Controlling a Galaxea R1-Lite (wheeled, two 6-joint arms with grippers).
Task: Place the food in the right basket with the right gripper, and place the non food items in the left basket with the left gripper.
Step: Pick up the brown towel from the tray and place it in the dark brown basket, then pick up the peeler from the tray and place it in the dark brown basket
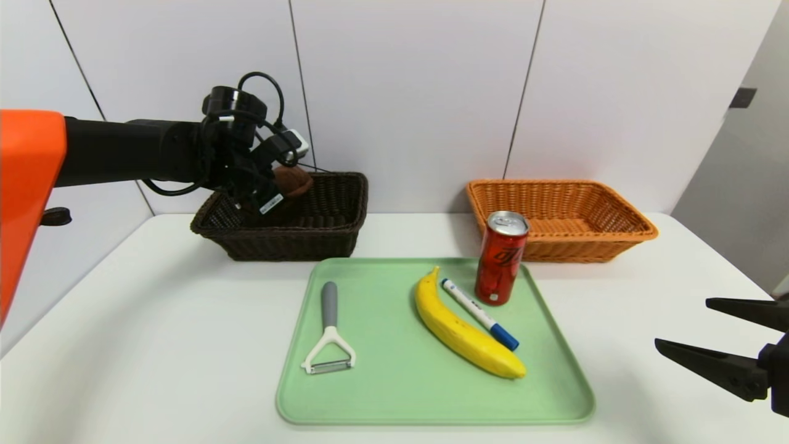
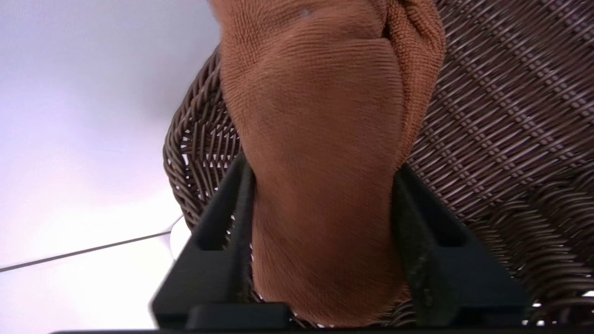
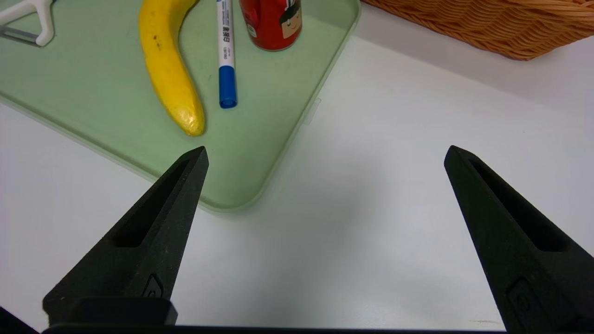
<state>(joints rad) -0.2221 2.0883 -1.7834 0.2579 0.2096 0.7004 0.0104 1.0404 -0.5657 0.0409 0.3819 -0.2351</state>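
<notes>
Head view: left gripper (image 1: 280,185) over dark brown basket (image 1: 333,231), rolled cloth (image 1: 293,180) between its fingers, grip prob. loosening, can't tell. Peeler (image 1: 330,333), marker (image 1: 479,314), banana (image 1: 462,330), can (image 1: 500,258) wait on tray (image 1: 431,401). Right gripper (image 1: 715,330) spread, idle; orange basket (image 1: 616,231) unfilled.

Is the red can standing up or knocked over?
Standing up. The red drink can sits upright on the green tray, silver top facing up, beside the marker.
</notes>
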